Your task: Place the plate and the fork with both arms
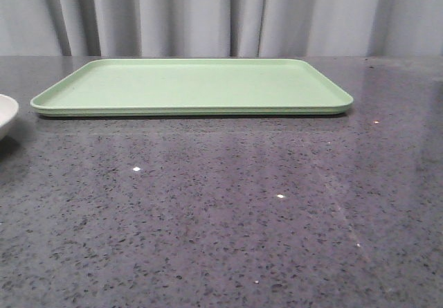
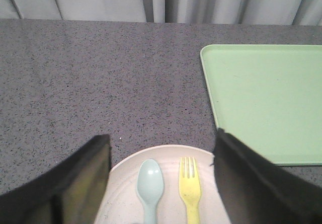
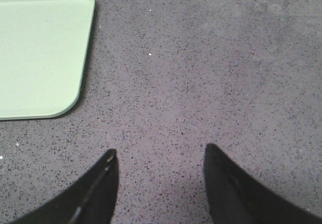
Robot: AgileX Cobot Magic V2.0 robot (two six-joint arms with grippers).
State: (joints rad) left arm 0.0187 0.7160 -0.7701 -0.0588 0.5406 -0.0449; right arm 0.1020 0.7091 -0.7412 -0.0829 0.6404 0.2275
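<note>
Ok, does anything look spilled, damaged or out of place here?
Nothing stands out. The fork and spoon lie side by side on the plate, and the tray sits flat, bare and undamaged.

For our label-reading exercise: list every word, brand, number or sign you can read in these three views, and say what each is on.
None: no readable text in any view.
The green tray, the plate, the yellow fork and the pale spoon are all plain.
The speckled table, the curtain and both claws, left and right, carry no markings.
</note>
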